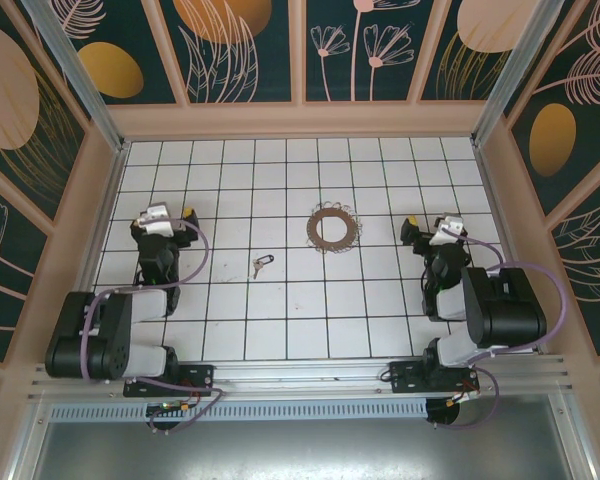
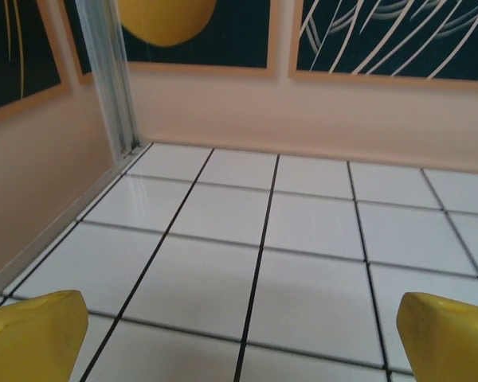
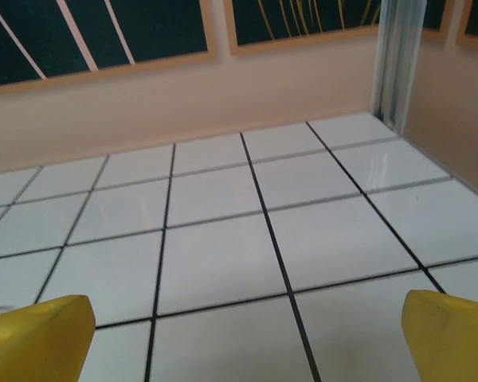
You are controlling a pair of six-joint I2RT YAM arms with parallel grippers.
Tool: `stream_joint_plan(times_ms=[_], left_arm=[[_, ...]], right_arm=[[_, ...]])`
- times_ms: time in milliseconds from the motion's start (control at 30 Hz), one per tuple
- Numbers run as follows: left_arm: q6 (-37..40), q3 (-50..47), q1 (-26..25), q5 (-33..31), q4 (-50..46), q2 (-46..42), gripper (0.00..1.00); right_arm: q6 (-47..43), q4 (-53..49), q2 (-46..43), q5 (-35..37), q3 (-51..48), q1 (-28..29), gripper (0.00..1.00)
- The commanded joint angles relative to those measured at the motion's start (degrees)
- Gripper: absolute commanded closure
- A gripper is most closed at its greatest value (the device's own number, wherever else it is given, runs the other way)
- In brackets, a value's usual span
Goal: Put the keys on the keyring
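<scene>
Mid-table, the keys [image 1: 262, 265] lie near-left of the keyring [image 1: 333, 227], apart. The left gripper [image 2: 239, 334] and right gripper [image 3: 243, 334] gape wide, empty. The left, being closer, should pinch the keys' loop squarely.

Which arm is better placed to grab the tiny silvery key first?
Left. The tiny silvery metal key on its dark oval loop lies nearer the open left gripper than the right gripper, which sits beyond the large fringed grey-brown metal ring.
</scene>
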Motion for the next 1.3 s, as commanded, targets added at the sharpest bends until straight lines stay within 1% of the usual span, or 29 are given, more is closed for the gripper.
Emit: stream_joint_plan(times_ms=[0,67,100,133,200,233,267,333,367,433,533,600,667,767,867,900,933,967,1033,1100,1133,1267], left_arm=[[-4.99,5.8,0.44,2.61,-15.21,-4.99,0.01],[-8.64,8.92,0.44,5.37,-21.95,-7.44,0.01],[-11.36,10.11,0.44,6.58,-24.13,-8.51,0.01],[-14.83,11.45,0.45,9.17,-26.37,-9.37,0.01],[-20.07,14.4,0.35,17.13,-30.36,-10.21,0.01],[-22.49,16.47,0.16,22.25,-33.13,-9.9,0.01],[-24.07,18.59,-0.27,25.68,-36.11,-9.34,0.01],[-25.87,23.63,-2.82,30.2,-44.91,-7.77,0.01],[-25.39,25.26,-4.43,32.06,-47.07,-7.26,0.01],[-25.02,26.41,-7.98,37.34,-47.28,-6.88,0.01],[-26.56,27.38,-12.63,40.93,-46.36,-6.52,0.01],[-25.42,30.19,-15.92,40.24,-50.05,-5.01,0.01],[-24.52,33.09,-18.61,39.79,-53.46,-2.23,0.01],[-23.42,36.69,-22.08,38.69,-57.45,3.28,0.02],[-21.2,41.68,-26.01,34.75,-61.94,9.27,0.07],[-20.64,43.02,-27.14,33.81,-63.06,11.27,0.13],[-20.28,44.16,-28.16,33.46,-63.53,13.22,0.22],[-20.25,44.92,-28.77,33.48,-63.55,14.67,0.27],[-20.25,46.59,-29.87,33.76,-63.29,18.04,0.33],[-20.12,48.16,-30.63,33.5,-63.44,20.75,0.42],[-19.92,49.07,-31.04,33.34,-63.78,23.47,0.45],[-18.85,51.2,-32.82,31.64,-64.15,28.5,0.47]], right_arm=[[-3.99,-3.38,-6.45,4.14,0.58,3.46,0.01],[-5.47,-10.42,-11.44,6.66,2.05,6.44,0.01],[-5.12,-13.77,-13.64,7.77,2.9,7.55,0.01],[-4.1,-17.72,-16.41,8.54,3.82,8.62,0.01],[-0.28,-25.98,-21.29,8.88,5.61,9.61,0.01],[2.74,-30.54,-23.7,8.93,6.88,9.76,0.01],[5.71,-34.64,-25.53,9.02,7.99,9.74,0.01],[9.95,-43.19,-28.74,7.46,10.6,9.74,0.01],[11.16,-46.27,-29.63,6.13,11.68,9.77,0.01],[12.58,-52.78,-30.46,2.73,14.25,9.79,0.01],[14.0,-61.04,-29.11,-2.01,17.87,9.89,0.01],[14.6,-65.81,-27.44,-3.17,20.27,9.96,0.01],[14.87,-68.83,-25.86,-5.8,21.83,10.16,0.01],[15.35,-70.35,-25.51,-8.03,22.1,11.11,0.01],[15.83,-71.68,-26.08,-10.62,22.16,11.95,0.01],[15.84,-72.52,-26.04,-11.75,22.42,12.14,0.01],[15.84,-73.23,-26.07,-12.47,22.6,12.38,0.01],[15.92,-73.77,-26.03,-13.02,22.62,12.64,0.01],[15.77,-74.25,-26.2,-13.82,22.16,13.11,0.01],[15.32,-73.38,-26.71,-14.33,20.91,13.27,0.01],[15.12,-73.16,-26.99,-14.47,20.3,13.35,0.01],[14.25,-73.52,-27.51,-14.92,19.85,13.33,0.01]])
